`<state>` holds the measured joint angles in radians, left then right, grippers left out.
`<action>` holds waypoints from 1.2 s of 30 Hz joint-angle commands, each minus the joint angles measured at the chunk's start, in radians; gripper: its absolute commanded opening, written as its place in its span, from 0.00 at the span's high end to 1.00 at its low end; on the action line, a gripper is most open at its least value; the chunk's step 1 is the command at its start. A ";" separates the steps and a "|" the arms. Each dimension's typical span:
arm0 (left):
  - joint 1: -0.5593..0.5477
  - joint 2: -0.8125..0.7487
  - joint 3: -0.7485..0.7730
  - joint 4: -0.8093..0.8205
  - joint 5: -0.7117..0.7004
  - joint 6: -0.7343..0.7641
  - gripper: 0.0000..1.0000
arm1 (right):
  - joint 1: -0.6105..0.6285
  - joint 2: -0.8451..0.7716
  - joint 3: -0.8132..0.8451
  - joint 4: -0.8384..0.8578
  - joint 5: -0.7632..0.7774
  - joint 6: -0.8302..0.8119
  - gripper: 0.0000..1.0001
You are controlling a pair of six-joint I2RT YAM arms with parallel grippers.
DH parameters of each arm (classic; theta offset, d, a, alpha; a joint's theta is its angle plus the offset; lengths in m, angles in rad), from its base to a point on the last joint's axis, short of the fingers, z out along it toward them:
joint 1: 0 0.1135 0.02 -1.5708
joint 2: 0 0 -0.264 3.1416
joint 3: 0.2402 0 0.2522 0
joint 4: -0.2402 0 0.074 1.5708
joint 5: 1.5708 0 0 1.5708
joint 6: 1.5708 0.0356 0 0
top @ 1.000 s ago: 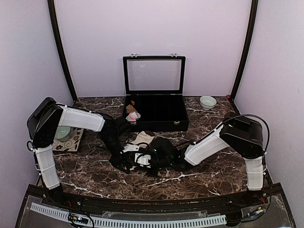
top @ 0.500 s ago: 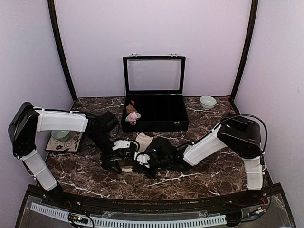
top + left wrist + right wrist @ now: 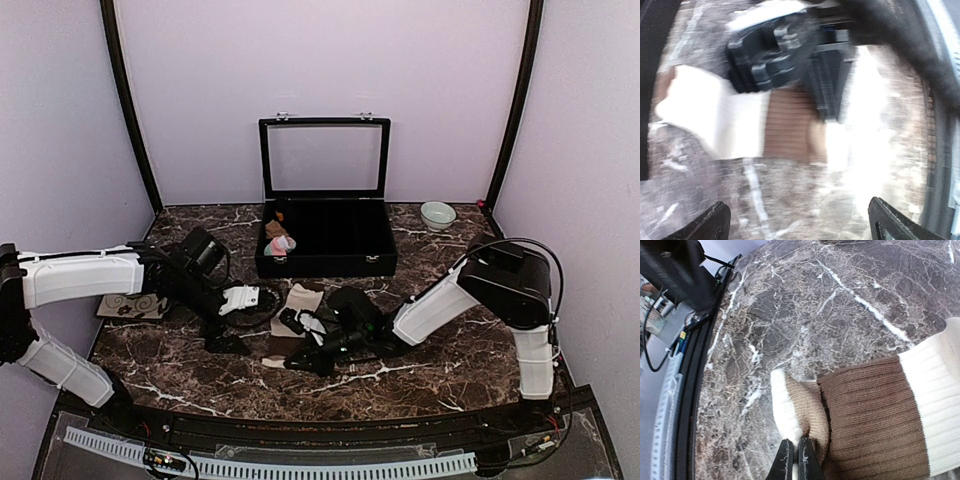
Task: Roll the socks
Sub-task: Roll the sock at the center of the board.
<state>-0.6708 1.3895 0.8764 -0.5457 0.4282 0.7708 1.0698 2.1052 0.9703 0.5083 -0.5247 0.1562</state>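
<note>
Socks, two, soft knit.

Item one: cream-and-brown sock [image 3: 865, 410]. It is ribbed knit and lies flat on the tabletop [image 3: 450, 370] in front of the case, between the two arms. A broad dark brown band runs between a cream-white ribbed section and a lighter tan end edged in cream. The tan end is folded over on itself.

The right gripper [image 3: 794, 462] is clenched, its two slim black fingers pressed together on that tan fold. The left gripper [image 3: 800, 225] is released, with its jaws spread wide. Only its black fingertips show, at the bottom corners of its own motion-blurred view. It sits just left of the sock and grasps nothing.

Item two: pink sock [image 3: 283, 243]. It is pink with white and bunched into a small lump at the left front corner of the case. A tan-brown bundle [image 3: 272, 229] lies just behind it.

Case [image 3: 330, 266]: black and rectangular, with a dark interior, set at the middle back of the table. Its lid [image 3: 325, 158] stands upright, a clear pane in a black frame with two small silver fittings on the top edge.

Tabletop: dark brown marble pattern with white veining and a slight gloss.

Bowl [image 3: 437, 214]: small, round and pale green, near the far right corner, well apart from the socks.

Mat [image 3: 125, 306]: cream with brown swirls, at the left edge, partly hidden under the left arm.

Room: plain matte lilac walls on three sides, with a curved black pole [image 3: 128, 110] at each back corner. A white slotted strip [image 3: 270, 466] runs along the near edge.
</note>
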 commanded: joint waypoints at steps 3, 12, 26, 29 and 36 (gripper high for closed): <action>0.013 -0.047 -0.104 0.166 -0.180 -0.011 0.01 | 0.003 0.140 -0.105 -0.361 -0.079 0.169 1.00; -0.074 0.017 -0.014 0.057 -0.046 0.082 0.10 | -0.053 0.187 -0.094 -0.414 -0.150 0.249 1.00; -0.247 0.134 -0.044 0.165 -0.035 0.084 0.42 | -0.093 0.203 -0.108 -0.369 -0.196 0.301 1.00; -0.247 0.140 -0.066 0.216 -0.085 0.072 0.48 | -0.094 0.208 -0.103 -0.371 -0.197 0.298 1.00; -0.246 0.185 -0.079 0.244 -0.103 0.076 0.60 | -0.097 0.208 -0.110 -0.365 -0.200 0.301 1.00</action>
<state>-0.9184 1.5448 0.8150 -0.3244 0.3439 0.8494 1.0061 2.1654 0.9783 0.5594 -0.7898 0.3885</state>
